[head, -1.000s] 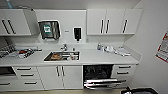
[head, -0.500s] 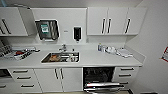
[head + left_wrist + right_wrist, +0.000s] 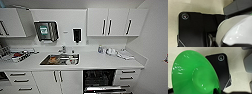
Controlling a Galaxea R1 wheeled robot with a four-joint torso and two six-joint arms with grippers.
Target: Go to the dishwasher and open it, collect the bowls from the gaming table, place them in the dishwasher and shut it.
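At the right end effector sits a green bowl (image 3: 194, 73); grip state unclear.

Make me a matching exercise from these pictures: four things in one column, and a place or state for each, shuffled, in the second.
Things:
1. dishwasher
2. green bowl
3. white bowl
4. sink

Places or states:
A. large in the left wrist view
B. set in the counter, with dishes in it
C. under the counter, door open, dark inside
D. large in the right wrist view, inside showing

Pairs: 1-C, 2-D, 3-A, 4-B
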